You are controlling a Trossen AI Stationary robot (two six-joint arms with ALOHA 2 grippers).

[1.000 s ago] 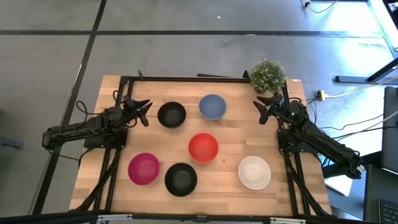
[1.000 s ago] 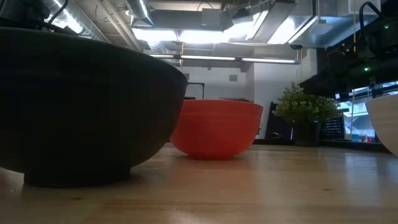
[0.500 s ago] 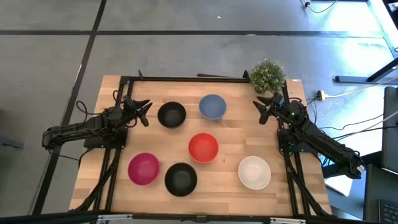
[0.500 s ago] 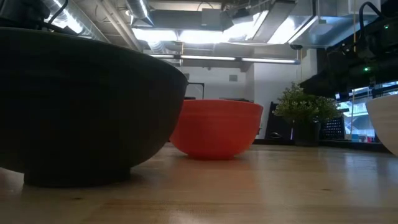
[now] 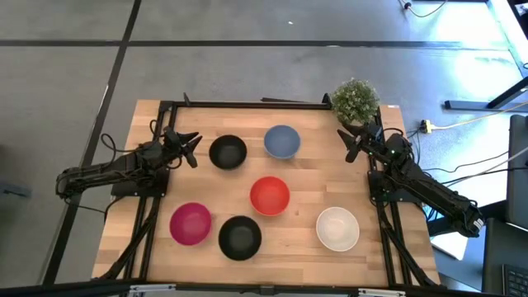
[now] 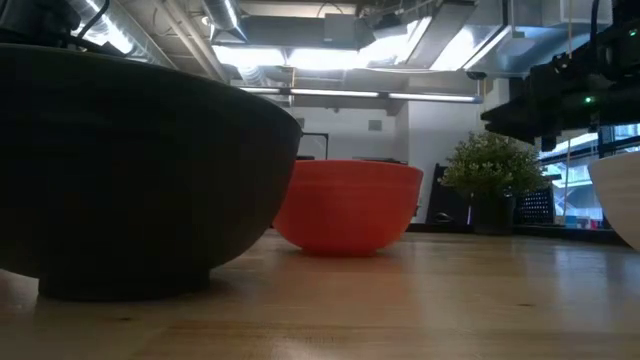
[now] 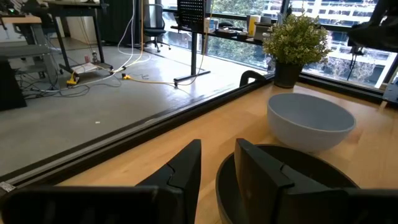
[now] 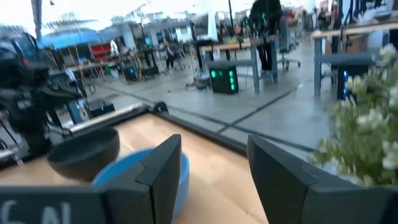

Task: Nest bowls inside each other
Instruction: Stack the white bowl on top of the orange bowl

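Observation:
Six bowls rest on their bases on the wooden table. The high view shows a black bowl (image 5: 228,152), light blue bowl (image 5: 282,141), red bowl (image 5: 270,195), magenta bowl (image 5: 190,223), second black bowl (image 5: 240,237) and white bowl (image 5: 337,228). My left gripper (image 5: 186,143) is open, left of the far black bowl (image 7: 298,180), touching nothing. My right gripper (image 5: 353,143) is open, right of the light blue bowl (image 8: 124,167) and beside the plant. All bowls stand apart, none inside another.
A small green potted plant (image 5: 355,100) stands at the far right corner, close to my right gripper. A black metal frame (image 5: 247,104) runs along the far edge. Bare wood lies between the red and white bowls and along the near edge.
My right gripper has risen a little and stays open. The bowls and my left arm have kept still.

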